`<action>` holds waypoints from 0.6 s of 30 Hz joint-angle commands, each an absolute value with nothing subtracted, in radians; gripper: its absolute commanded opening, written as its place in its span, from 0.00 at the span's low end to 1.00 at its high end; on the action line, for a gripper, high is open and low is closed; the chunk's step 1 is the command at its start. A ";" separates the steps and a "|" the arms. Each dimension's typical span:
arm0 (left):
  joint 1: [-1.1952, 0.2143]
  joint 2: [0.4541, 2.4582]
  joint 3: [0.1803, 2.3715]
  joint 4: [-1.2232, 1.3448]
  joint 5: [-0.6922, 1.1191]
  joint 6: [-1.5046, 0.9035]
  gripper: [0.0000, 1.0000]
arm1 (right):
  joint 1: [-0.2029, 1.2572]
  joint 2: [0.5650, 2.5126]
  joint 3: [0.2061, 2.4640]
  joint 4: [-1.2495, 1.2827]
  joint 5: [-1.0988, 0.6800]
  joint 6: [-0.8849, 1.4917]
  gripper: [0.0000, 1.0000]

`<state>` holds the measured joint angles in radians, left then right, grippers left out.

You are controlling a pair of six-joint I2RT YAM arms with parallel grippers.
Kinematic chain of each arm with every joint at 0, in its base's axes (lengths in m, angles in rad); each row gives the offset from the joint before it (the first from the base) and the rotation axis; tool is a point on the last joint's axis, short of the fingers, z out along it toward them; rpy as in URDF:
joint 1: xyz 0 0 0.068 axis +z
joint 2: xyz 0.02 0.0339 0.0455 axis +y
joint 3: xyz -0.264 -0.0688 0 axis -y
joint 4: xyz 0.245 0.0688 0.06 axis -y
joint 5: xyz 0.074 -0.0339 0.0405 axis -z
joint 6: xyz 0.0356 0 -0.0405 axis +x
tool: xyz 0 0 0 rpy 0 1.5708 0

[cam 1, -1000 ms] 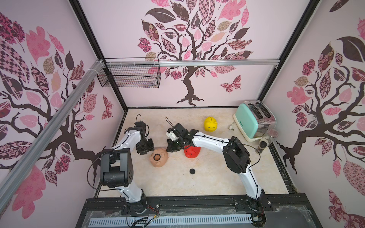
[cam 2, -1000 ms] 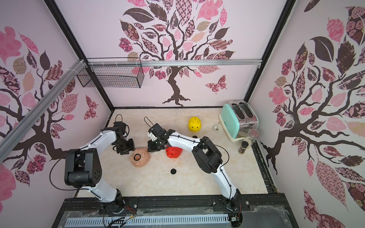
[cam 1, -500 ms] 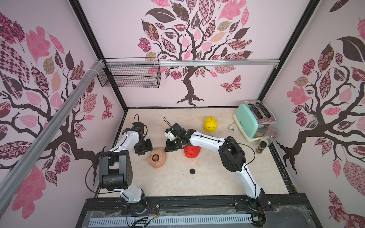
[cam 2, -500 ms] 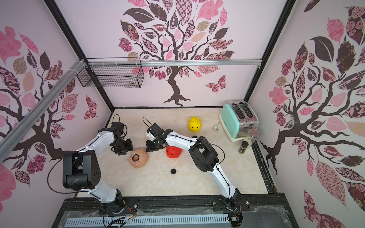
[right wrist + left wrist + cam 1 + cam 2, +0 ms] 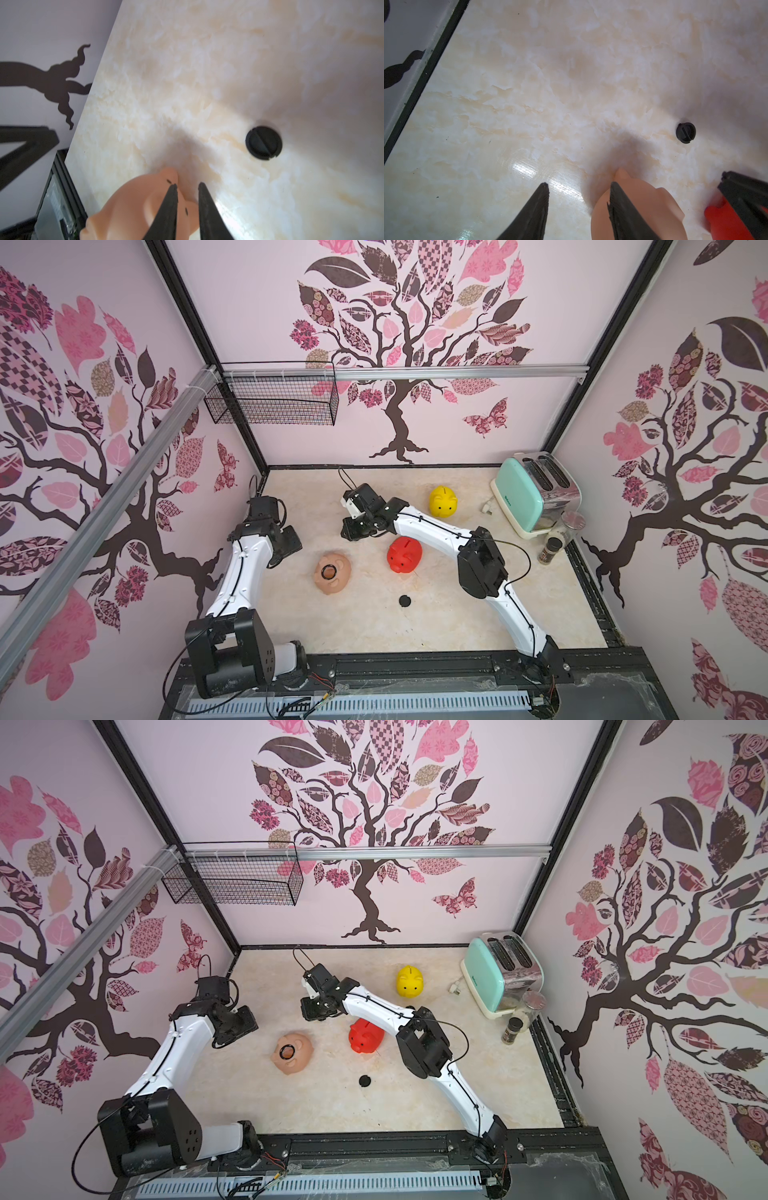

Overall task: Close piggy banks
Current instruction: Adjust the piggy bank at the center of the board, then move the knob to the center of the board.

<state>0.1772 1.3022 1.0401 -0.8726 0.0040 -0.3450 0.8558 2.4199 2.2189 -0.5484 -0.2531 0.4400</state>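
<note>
Three piggy banks rest on the marble table. The peach-pink one (image 5: 332, 572) (image 5: 291, 1052) lies belly up, a dark ring around its round hole. The red one (image 5: 405, 554) stands to its right and the yellow one (image 5: 443, 502) stands farther back. A loose black plug (image 5: 404, 600) (image 5: 263, 143) lies in front of the red pig. My left gripper (image 5: 291, 549) (image 5: 578, 186) hangs left of the peach pig (image 5: 643, 203), open and empty. My right gripper (image 5: 353, 531) (image 5: 188, 185) hovers behind the peach pig (image 5: 135, 203), its jaws a narrow gap apart with nothing between them.
A mint-green toaster (image 5: 534, 493) stands at the back right, its power plug (image 5: 487, 508) lying beside it. A spice jar (image 5: 549, 549) and a glass jar (image 5: 571, 522) stand in front of the toaster. A wire basket (image 5: 274, 400) hangs on the back left wall.
My left gripper has drawn away to the left of the peach pig. My right gripper has shifted slightly left and back, and its jaws have parted a little. The pigs have not moved.
</note>
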 commanded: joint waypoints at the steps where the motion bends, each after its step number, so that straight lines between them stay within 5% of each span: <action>1: 0.176 1.238 1.027 -0.834 0.000 -0.354 0.50 | 0.814 2.501 2.326 -0.638 -0.192 0.419 0.22; 18: 0.153 1.187 1.016 -0.818 0.028 -0.338 0.50 | 0.792 2.650 2.433 -0.577 -0.208 0.402 0.21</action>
